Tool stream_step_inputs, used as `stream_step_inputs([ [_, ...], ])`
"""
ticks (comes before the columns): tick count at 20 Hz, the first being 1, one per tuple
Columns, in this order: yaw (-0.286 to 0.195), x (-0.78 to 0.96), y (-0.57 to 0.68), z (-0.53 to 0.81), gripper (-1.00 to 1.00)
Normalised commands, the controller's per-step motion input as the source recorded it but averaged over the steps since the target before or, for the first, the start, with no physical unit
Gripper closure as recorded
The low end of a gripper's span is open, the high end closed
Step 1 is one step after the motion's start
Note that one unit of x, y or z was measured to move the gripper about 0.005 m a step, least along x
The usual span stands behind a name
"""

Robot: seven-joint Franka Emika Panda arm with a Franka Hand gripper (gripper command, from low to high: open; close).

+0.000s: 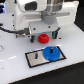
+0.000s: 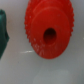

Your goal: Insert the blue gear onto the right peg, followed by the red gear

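The arm is hanging low over the white table, with its gripper sitting directly above the red gear. The red gear is lying flat on the table, just beyond the far edge of the grey plate and apart from it. The blue gear is resting on the right end of that plate, where the right peg stands; the peg's dark top is showing through the blue gear's centre hole. A thin dark pin is standing upright on the plate's left end, well clear of the blue gear. In the wrist view the red gear is filling most of the picture, its toothed rim and dark centre hole plainly showing, with a dark green fingertip at one edge. The fingers are not touching the red gear, and they are standing wide apart.
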Motion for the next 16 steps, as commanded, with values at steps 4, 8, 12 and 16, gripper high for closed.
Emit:
stream_step_inputs([
  [4, 0.000, -0.27, 0.00, -0.15, 1.00],
  [8, 0.000, -0.27, 0.00, -0.06, 1.00],
  [12, 0.000, -0.14, 0.00, 0.01, 1.00],
  [16, 0.000, 0.06, 0.00, 0.37, 1.00],
])
